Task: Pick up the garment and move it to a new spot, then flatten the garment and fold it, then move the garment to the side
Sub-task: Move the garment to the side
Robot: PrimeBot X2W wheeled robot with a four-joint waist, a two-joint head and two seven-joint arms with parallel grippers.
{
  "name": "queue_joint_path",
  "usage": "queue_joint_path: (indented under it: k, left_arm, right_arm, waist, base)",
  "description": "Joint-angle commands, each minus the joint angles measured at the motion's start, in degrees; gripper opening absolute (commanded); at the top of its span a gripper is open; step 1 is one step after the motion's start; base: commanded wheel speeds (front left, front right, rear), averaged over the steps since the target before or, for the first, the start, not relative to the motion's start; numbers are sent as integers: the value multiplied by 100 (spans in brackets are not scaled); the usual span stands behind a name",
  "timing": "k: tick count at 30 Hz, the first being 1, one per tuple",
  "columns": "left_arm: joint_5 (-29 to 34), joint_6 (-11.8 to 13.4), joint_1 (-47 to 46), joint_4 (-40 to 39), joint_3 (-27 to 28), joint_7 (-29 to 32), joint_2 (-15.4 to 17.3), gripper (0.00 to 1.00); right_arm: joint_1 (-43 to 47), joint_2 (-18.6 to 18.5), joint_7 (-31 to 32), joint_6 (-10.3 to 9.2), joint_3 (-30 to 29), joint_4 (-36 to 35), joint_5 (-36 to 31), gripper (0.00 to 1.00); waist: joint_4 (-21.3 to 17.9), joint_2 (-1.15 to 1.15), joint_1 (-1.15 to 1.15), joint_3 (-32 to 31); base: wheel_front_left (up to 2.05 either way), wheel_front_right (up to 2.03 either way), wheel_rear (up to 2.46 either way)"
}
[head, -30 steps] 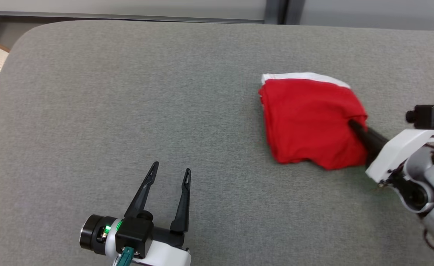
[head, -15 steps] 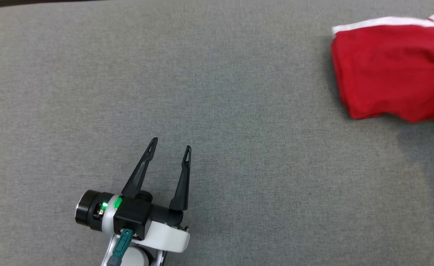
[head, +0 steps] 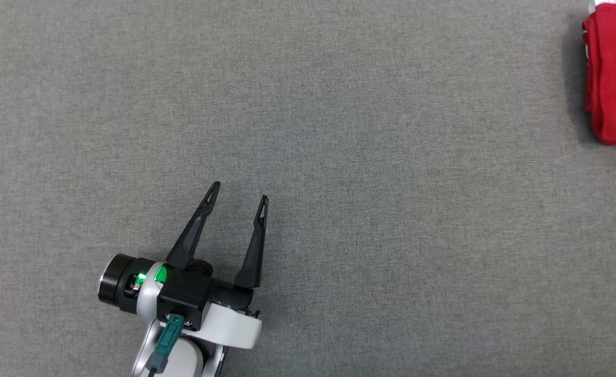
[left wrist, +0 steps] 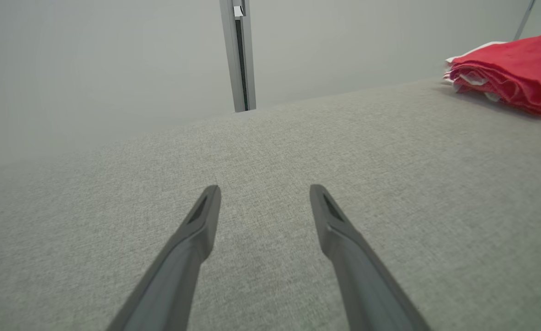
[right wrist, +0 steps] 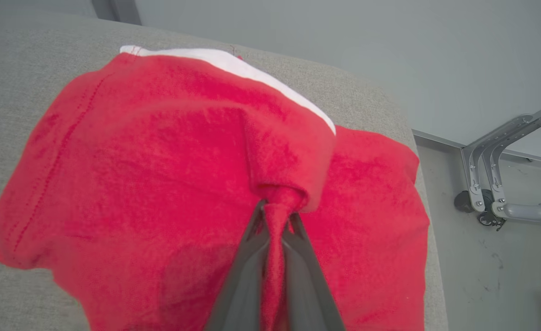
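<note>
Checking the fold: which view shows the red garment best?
Right wrist view: the garment lies close and broad, pinched by the right end effector. The head view crops it at the edge; the left wrist view shows it distant, side-on.

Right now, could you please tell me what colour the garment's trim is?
White trim on the red garment; best in right wrist view.
</note>
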Motion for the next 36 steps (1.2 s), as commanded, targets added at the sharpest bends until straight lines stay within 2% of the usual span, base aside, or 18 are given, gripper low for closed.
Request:
queue_joint_path:
  k: [1, 2, 3, 11, 15, 16, 19, 21, 24, 27, 30, 33, 36]
  left_arm:
    - [46, -24, -133, -21, 21, 1, 49, 100]
    - [53, -33, -146, -18, 15, 1, 52, 100]
    - [65, -37, -152, -12, 9, 0, 51, 100]
    - [-37, -6, 8, 90, -25, 0, 25, 100]
    - [-262, 74, 224, 106, 116, 1, -5, 100]
    - [-262, 74, 224, 106, 116, 1, -5, 100]
    - [-593, 135, 477, 112, 324, 1, -40, 100]
    - [-1077, 31, 644, 95, 490, -2, -57, 100]
    - [-1314, -25, 852, 80, 617, 0, -60, 100]
    - [-1285, 78, 1042, 143, 727, 1, -57, 100]
    - [-1182, 57, 1244, 131, 744, 0, -59, 100]
    - [-1082, 54, 1444, 40, 772, 1, -57, 100]
    - [-954, 24, 1589, -112, 809, 1, -60, 100]
  right_arm:
    - [-68, -49, -26, -4, -28, 158, -134, 10]
    - [-111, -50, -92, -4, -56, 276, -241, 39]
    - [-144, -25, -166, -4, -79, 377, -356, 100]
    - [-123, 626, -1123, -4, -454, 1477, -1125, 100]
    - [148, 1366, -1999, -2, -682, 1577, -1512, 100]
    - [148, 1366, -1999, -2, -682, 1577, -1512, 100]
    - [600, 1994, -2186, -4, -963, 1652, -1866, 100]
    - [914, 2491, -2203, -3, -1368, 1455, -2199, 100]
    - [1783, 3209, -2196, -4, -2299, 1094, -2818, 100]
    - [2716, 3983, -2198, -4, -3354, 445, -3685, 100]
    - [3714, 4859, -2199, -3, -4355, -351, -4373, 100]
    - [4506, 5486, -2198, -3, -4634, -1164, -4989, 100]
    - [5083, 5713, -2200, -4, -4575, -1807, -5399, 100]
  waist:
    - [2, 0, 0, 16]
    - [7, 0, 0, 20]
    - [12, 0, 0, 17]
    - [85, 0, 0, -420]
    - [107, 0, 0, -902]
    - [107, 0, 0, -902]
    - [119, 0, 0, -1317]
    - [134, 0, 0, -1559]
    - [196, 0, 0, -1904]
    - [251, 0, 0, -2213]
    - [320, 0, 0, -2536]
    - [364, 0, 0, -2740]
    - [377, 0, 0, -2871]
  base:
    - [0, 0, 0]
    - [0, 0, 0]
    - [0, 0, 0]
    - [0, 0, 0]
    - [0, 0, 0]
    - [0, 0, 0]
    - [0, 0, 0]
    - [0, 0, 0]
    - [0, 0, 0]
    - [0, 0, 0]
    - [0, 0, 0]
    - [0, 0, 0]
    - [0, 0, 0]
